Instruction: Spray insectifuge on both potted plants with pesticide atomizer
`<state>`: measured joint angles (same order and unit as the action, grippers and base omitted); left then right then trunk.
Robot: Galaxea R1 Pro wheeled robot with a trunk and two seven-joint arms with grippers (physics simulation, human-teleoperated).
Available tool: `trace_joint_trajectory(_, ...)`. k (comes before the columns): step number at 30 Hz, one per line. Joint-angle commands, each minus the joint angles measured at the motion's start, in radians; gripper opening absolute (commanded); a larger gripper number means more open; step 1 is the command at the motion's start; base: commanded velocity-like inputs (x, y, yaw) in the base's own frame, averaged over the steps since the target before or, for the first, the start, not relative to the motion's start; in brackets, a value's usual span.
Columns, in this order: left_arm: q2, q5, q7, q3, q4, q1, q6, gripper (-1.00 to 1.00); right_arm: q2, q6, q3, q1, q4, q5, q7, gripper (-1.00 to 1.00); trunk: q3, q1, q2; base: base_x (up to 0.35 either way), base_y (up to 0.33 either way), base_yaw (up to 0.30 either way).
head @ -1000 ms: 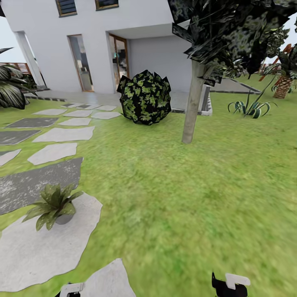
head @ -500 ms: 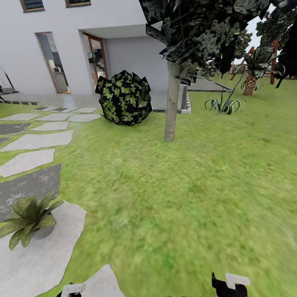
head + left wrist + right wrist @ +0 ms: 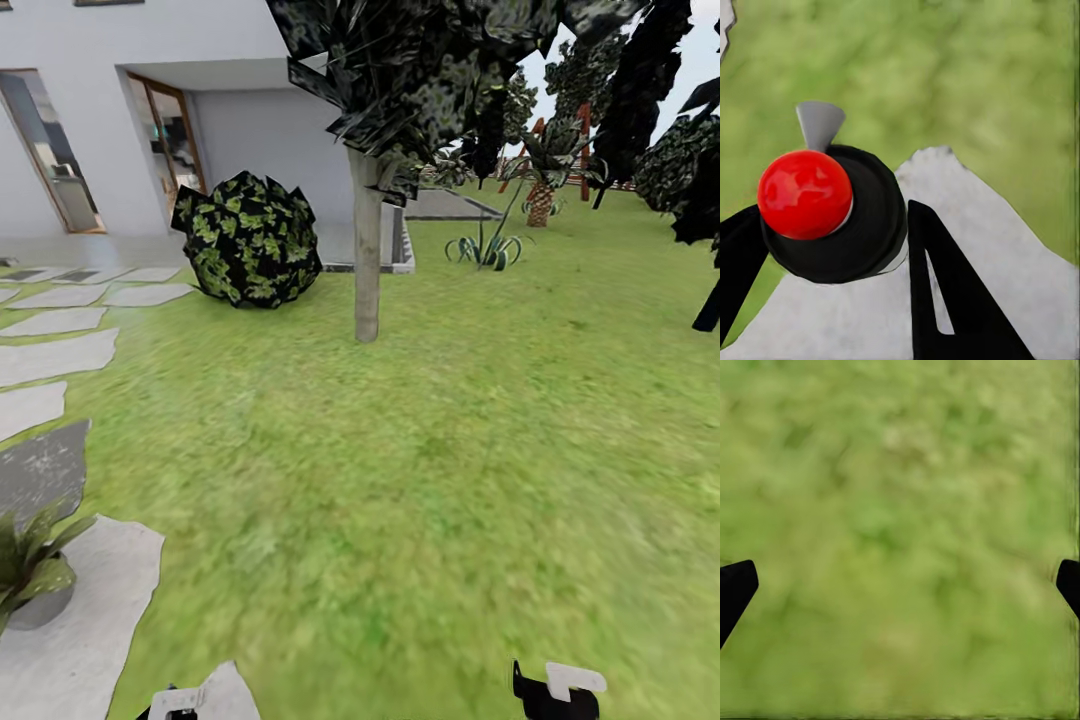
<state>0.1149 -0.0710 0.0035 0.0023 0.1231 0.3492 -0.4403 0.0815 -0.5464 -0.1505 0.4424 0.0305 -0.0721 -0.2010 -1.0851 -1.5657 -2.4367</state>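
Pesticide atomizer (image 3: 832, 214), black-bodied with a red ball top and grey nozzle, sits clamped between the left gripper (image 3: 832, 247) fingers above a pale paver (image 3: 1005, 247), while one potted plant (image 3: 30, 570) stands on a paver at the lawn (image 3: 420, 480) edge and the right gripper (image 3: 900, 585) hangs spread wide over grass.

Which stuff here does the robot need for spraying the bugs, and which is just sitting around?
For the job:
- atomizer, held in the left gripper
- potted plant on a paver

Just sitting around:
- round bush
- tree trunk
- house
- right gripper, open over grass
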Motion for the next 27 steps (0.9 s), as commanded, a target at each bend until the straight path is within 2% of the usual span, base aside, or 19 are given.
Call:
trace_joint_trajectory(1, 0.0, -0.007, -0.002, -0.001, 0.0, 0.0, -0.003, -1.0, 0.0, -0.003, -0.006, 0.001, -0.002, -0.008, -0.003, 1.0, -0.001, 0.0, 0.0, 0.0, 0.0, -0.3)
trace_joint_trajectory(21, -0.003, -0.005, -0.005, -0.001, 0.001, 0.0, -0.003, -1.0, 0.0, -0.003, -0.006, 0.001, -0.001, -0.008, -0.003, 1.0, -0.001, 0.0, 0.0, 0.0, 0.0, -0.3)
trace_joint_trajectory(23, -0.002, 0.013, -0.005, -0.003, 0.0, 0.0, -0.003, -1.0, 0.0, -0.003, -0.006, 0.001, -0.001, -0.008, -0.003, 1.0, -0.001, 0.0, 0.0, 0.0, 0.0, -0.3)
trace_joint_trajectory(25, -0.003, 0.079, -0.003, -0.005, 0.0, 0.0, -0.002, -1.0, 0.0, -0.003, -0.006, 0.001, -0.001, -0.008, -0.003, 1.0, -0.001, 0.0, 0.0, 0.0, 0.0, -0.3)
trace_joint_trajectory(27, -0.005, 0.106, 0.0, -0.004, 0.0, 0.0, -0.002, -1.0, 0.0, -0.003, -0.006, 0.001, -0.001, -0.008, -0.003, 1.0, -0.001, 0.0, 0.0, 0.0, 0.0, -0.3)
